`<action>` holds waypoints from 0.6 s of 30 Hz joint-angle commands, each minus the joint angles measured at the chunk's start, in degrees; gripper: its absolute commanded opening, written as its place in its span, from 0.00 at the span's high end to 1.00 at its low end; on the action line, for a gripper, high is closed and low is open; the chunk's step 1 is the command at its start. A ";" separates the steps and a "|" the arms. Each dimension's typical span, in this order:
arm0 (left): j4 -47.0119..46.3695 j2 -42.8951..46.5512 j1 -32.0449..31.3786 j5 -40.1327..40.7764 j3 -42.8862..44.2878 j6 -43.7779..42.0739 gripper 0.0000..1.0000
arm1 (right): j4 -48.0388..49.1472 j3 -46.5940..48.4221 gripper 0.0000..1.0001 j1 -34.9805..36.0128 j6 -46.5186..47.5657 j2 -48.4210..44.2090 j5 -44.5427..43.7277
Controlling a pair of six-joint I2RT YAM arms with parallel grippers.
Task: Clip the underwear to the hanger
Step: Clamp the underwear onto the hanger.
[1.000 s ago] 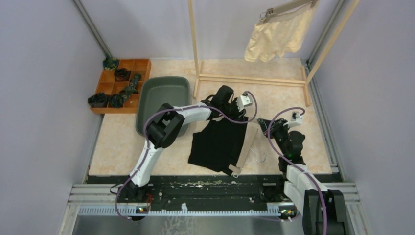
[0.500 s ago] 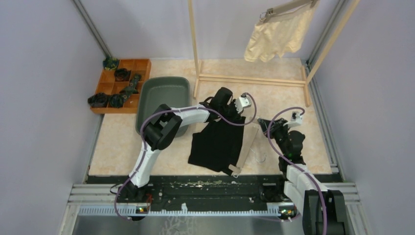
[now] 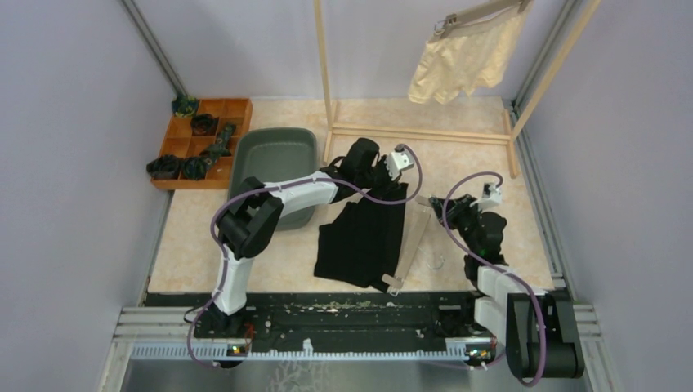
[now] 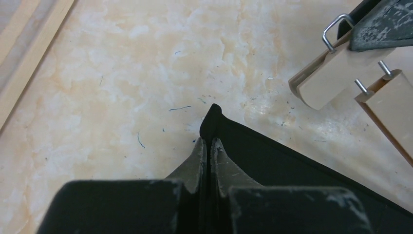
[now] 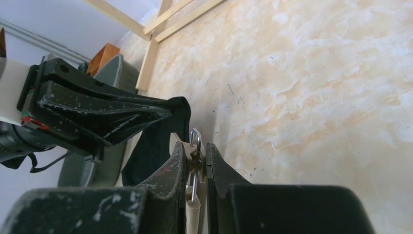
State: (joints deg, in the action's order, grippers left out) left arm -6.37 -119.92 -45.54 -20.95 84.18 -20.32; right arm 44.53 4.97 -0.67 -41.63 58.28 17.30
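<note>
Shifted up-left, the left gripper (image 4: 209,142) pinches shut on a corner of the black boxer shorts (image 3: 364,237) lying mid-frame, presenting it to the hanger clip (image 4: 331,83) that the right gripper (image 5: 196,145) clamps just beside it.

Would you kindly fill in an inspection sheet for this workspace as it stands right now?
Surface: marbled beige table, small marks, nothing spilled.
Job's things: black underwear lies flat mid-table; wooden clip hanger lies along its right edge; cream underwear hangs clipped up on the wooden rack.
Clutter: grey bin and wooden compartment tray holding dark bundles, far left.
Grippers: left tool shut on a corner of the black underwear; right tool shut on the wooden clip hanger, at one clip.
Cables: purple cables loop loosely along both arms.
Surroundings: plain grey walls; metal rail at the near edge.
</note>
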 commanded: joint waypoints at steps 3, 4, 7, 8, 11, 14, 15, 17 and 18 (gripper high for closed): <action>-3.08 3.92 0.67 -0.37 -1.13 0.61 1.00 | 6.58 1.73 1.00 -0.57 4.48 2.22 2.18; -3.41 4.29 0.63 -0.61 -1.39 0.79 1.00 | 7.11 1.71 1.00 -0.57 4.55 2.65 2.44; -4.18 4.81 0.64 -1.24 -1.74 1.35 1.00 | 9.31 1.62 1.00 -0.57 4.54 4.35 3.22; -4.36 4.99 0.67 -1.42 -1.70 1.53 1.00 | 10.01 1.62 1.00 -0.59 4.59 5.18 3.34; -4.57 5.15 0.63 -2.14 -1.40 1.93 1.00 | 11.92 1.79 1.00 -0.61 4.49 7.18 3.52; -4.48 5.22 0.65 -2.57 -1.09 2.10 1.00 | 14.70 1.75 1.00 -0.58 3.94 9.17 4.00; -4.47 5.17 0.63 -2.64 -1.00 2.12 1.00 | 15.31 1.87 1.00 -0.61 3.80 9.71 4.04; -4.45 5.15 0.63 -2.80 -0.86 2.12 1.00 | 16.65 2.04 1.00 -0.59 3.62 10.87 4.42; -4.44 5.06 0.56 -2.77 -0.78 2.19 1.00 | 17.30 2.13 1.00 -0.57 3.47 11.33 4.62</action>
State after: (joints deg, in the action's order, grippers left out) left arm -8.16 -117.51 -45.47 -22.92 82.94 -18.50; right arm 55.09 4.99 -0.67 -40.51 67.83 19.62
